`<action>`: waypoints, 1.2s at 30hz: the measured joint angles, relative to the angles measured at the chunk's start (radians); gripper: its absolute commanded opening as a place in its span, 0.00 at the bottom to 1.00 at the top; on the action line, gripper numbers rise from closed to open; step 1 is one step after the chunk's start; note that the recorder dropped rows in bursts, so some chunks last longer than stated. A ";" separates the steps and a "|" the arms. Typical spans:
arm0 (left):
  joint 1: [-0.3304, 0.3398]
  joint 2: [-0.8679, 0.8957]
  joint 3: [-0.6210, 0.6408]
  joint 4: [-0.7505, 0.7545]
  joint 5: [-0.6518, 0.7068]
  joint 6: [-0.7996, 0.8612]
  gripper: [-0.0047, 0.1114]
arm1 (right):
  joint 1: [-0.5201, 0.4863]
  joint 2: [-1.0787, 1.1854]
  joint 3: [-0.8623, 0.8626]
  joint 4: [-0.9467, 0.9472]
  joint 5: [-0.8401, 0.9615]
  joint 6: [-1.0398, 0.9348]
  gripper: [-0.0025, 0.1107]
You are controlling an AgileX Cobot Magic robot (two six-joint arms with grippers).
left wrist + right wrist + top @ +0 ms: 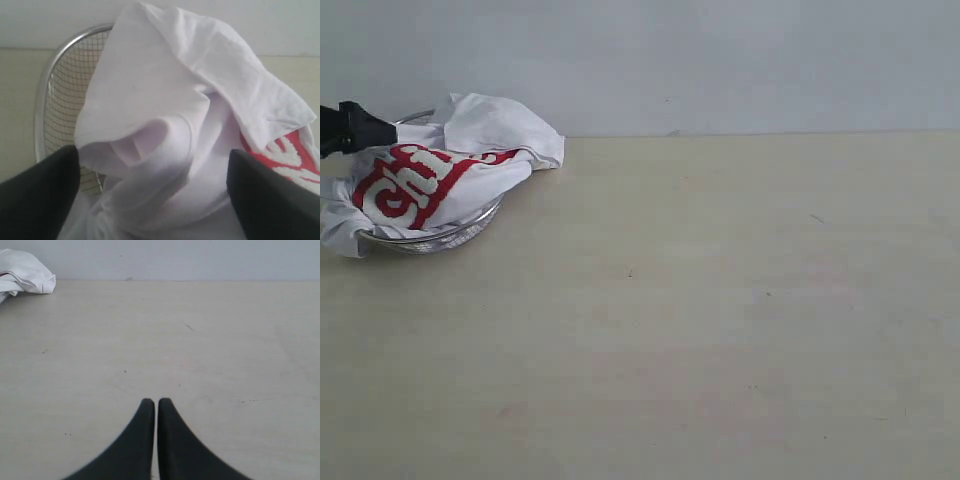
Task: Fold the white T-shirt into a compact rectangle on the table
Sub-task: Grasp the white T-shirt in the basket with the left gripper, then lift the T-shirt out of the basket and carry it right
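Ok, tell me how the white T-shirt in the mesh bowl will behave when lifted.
Probably floppy: the white T-shirt lies crumpled, draping over the mesh bowl, so it should sag and unfurl. Likely light, thin cloth. It may snag the wire and tug the bowl.

- wire-mesh metal bowl [440,238]: round, with a bright rim; sits just below and ahead of the left pincer [388,132]. Only the rim and part of the mesh show.
- wall [740,60]: plain pale grey; rises beyond the pincer and bowl.
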 measured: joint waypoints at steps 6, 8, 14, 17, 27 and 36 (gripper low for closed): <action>-0.018 0.065 -0.001 -0.106 0.022 0.086 0.35 | 0.000 0.000 0.000 0.000 0.000 0.000 0.02; -0.018 0.070 -0.001 -0.145 0.028 0.104 0.18 | 0.000 0.000 0.000 0.000 0.000 0.000 0.02; -0.020 0.068 -0.001 -0.215 0.068 0.133 0.08 | 0.000 0.000 0.000 0.000 0.000 0.000 0.02; -0.020 0.050 -0.001 -0.268 0.100 0.168 0.08 | 0.000 0.000 0.000 0.000 0.000 0.000 0.02; -0.020 -0.142 -0.036 -0.318 0.173 0.185 0.08 | 0.000 0.000 0.000 0.000 0.000 0.000 0.02; -0.020 -0.355 -0.036 -0.330 0.311 0.162 0.08 | 0.000 0.000 0.000 0.000 0.000 0.000 0.02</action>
